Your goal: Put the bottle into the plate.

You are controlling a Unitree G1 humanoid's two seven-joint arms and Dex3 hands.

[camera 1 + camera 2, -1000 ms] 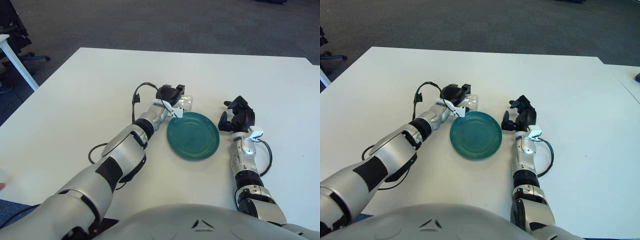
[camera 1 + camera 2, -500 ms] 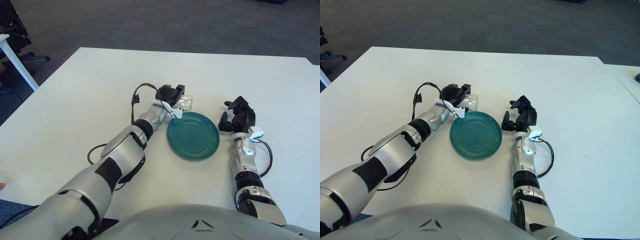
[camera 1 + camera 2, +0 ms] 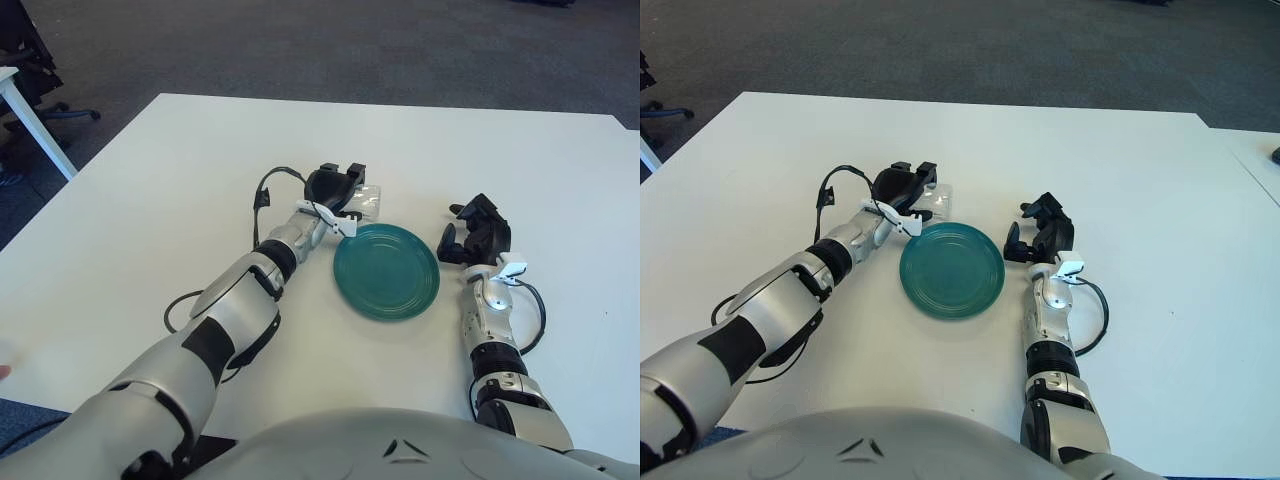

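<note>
A white table (image 3: 180, 180) fills most of the view, with dark carpet beyond its far edge. Near the middle of it sits a round teal plate (image 3: 386, 271), bare inside. Just behind the plate's far-left rim lies a clear plastic bottle (image 3: 366, 201), on its side on the tabletop and outside the plate.

The left hand (image 3: 334, 187) reaches out over the table to that bottle. Its dark fingers (image 3: 926, 172) curl over the near end of the bottle, and the hand looks to be closed around it, though the bottle is see-through and partly hidden, so I cannot say how firm the hold is. The bottle shows no gap beneath it and seems to lie on the table. A black cable loops up from the left wrist and trails back along the silver forearm.

The right hand (image 3: 476, 233) shows on the far side of the plate, to the right of its rim and apart from it. Its black fingers are spread loosely, pointing away from the robot, and hold nothing. A thin cable curls beside its wrist. At the far left edge a white table leg and part of an office chair stand on the carpet.
</note>
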